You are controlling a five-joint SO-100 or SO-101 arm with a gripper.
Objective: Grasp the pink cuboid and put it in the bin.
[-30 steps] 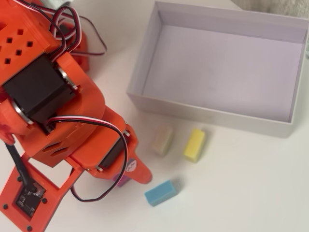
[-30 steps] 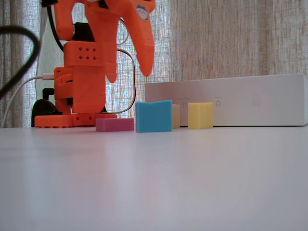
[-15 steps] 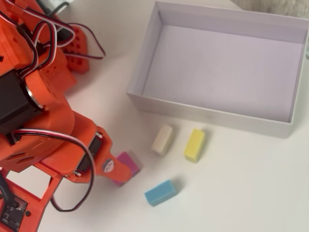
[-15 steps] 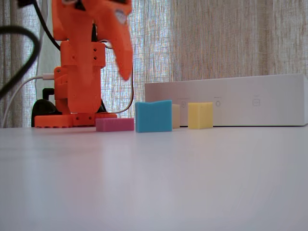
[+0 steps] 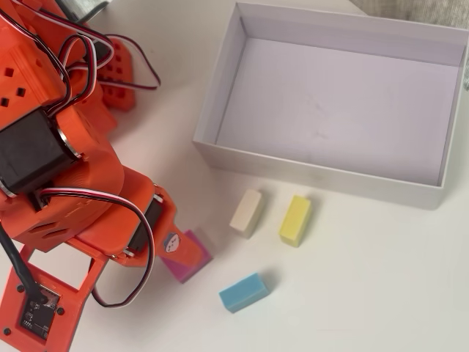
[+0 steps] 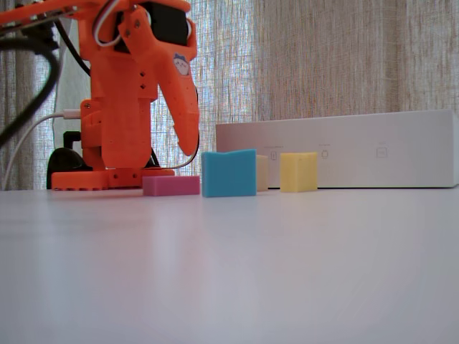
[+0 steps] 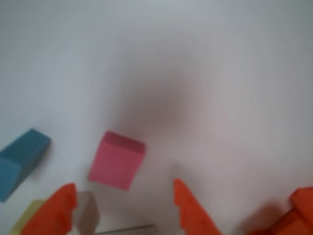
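The pink cuboid (image 5: 195, 258) lies flat on the white table, left of the blue block (image 5: 244, 292). My orange gripper (image 5: 174, 251) hangs just above it, covering its left part in the overhead view. In the wrist view the gripper (image 7: 122, 193) is open and empty, with the pink cuboid (image 7: 116, 159) just ahead of the gap between the fingertips (image 7: 62, 198). In the fixed view the gripper (image 6: 179, 152) sits a little above the pink cuboid (image 6: 171, 185), not touching it. The white bin (image 5: 315, 170) stands empty at the back right and shows in the fixed view (image 6: 351, 147).
A cream block (image 5: 247, 213) and a yellow block (image 5: 295, 219) lie between the cuboid and the bin's near wall. The blue block (image 6: 229, 173) stands closest to the fixed camera. The arm's base and cables (image 5: 44, 147) fill the left side.
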